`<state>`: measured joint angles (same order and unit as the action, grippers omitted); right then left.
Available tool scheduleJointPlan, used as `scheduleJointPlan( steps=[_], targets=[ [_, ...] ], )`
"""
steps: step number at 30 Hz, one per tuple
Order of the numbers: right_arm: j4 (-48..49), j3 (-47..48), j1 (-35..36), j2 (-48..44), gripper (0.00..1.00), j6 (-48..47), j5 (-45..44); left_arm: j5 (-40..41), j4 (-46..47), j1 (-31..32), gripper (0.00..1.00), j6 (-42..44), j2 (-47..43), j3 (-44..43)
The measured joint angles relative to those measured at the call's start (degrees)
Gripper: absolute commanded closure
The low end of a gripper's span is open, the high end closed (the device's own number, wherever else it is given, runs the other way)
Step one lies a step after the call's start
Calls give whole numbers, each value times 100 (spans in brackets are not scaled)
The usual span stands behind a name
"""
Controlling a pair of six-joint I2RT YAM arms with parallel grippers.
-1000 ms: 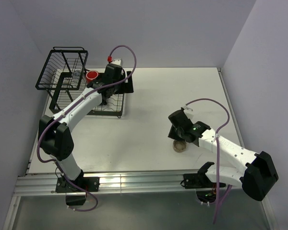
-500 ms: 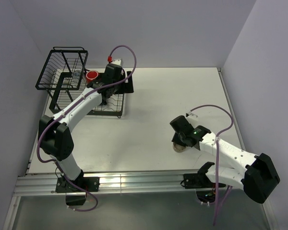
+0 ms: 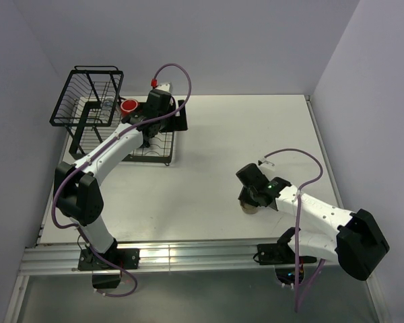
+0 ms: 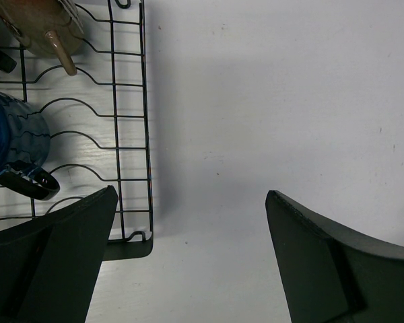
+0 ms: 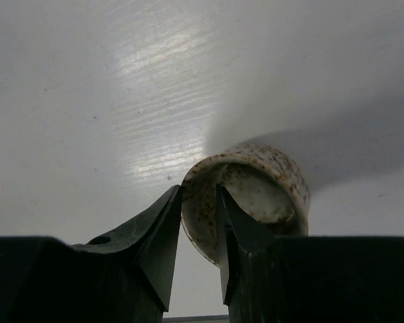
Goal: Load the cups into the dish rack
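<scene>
1. Beige, brown-speckled low ceramic cup (image 5: 256,182) is seen standing on the white counter (image 3: 256,128), near the front right, mouth up, axis vertical.
2. Right pincer (image 5: 196,190) is partly open astride the cup's near wall: one finger is placed inside the mouth, the other outside against the wall. The grip is judged as not yet closed; full contact cannot be confirmed.
3. Left pincer (image 4: 192,194) is held wide apart, nothing between the fingers, above bare counter just beside the edge of the black wire dish rack (image 3: 155,156).
4. Inside the rack, a dark blue mug (image 4: 10,141) and a tan cup (image 4: 37,20) are seen lying on the wire tray; a red mug (image 3: 128,105) is seen near the taller basket part.
5. Key relation: the rack lies far-left of the cup, well apart across the counter. The rack is nearer to the left arm, but the cup is nearer to the right arm.
6. Next move, as judged: the cup must be gripped at the rim and lifted clear, then carried left and away toward the rack. Slip or tilt from the thin rim pinch is the risk.
</scene>
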<state>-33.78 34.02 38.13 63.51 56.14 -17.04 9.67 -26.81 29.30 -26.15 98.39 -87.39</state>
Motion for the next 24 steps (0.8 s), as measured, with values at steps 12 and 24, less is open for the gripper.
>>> scheduleJointPlan(
  steps=[12,24],
  targets=[
    [243,-105,0,-7,65,2,33,0,4,0,1,-2,0,2],
    [195,-170,0,-155,65,2,15,0,13,7,1,-2,2,9]
  ],
)
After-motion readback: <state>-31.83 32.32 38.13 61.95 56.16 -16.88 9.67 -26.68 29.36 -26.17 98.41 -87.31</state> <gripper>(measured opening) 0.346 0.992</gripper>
